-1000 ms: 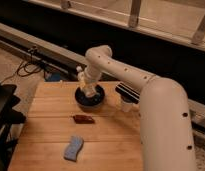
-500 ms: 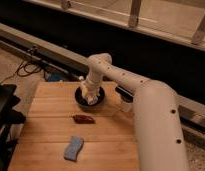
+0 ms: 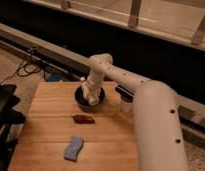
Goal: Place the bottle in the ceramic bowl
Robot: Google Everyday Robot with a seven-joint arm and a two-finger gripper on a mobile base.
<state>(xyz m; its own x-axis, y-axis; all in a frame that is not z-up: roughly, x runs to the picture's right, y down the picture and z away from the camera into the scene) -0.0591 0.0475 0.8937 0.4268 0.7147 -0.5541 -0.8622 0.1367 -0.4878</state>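
Pincer [image 3: 88, 93] low over bowl [image 3: 90, 97] near desk [image 3: 51, 127] far edge, finger state unclear; no bottle clearly visible there. Sponge [image 3: 73, 148] near front edge.

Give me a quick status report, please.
Gripper low over the bowl. Bottle not clearly visible. Brown item and sponge lie clear, nearer the camera.

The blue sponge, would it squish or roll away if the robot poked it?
Likely squishy and light: the blue sponge looks soft. It lies flat on the wooden table, so sliding, not rolling. The gripper is over the ceramic bowl.
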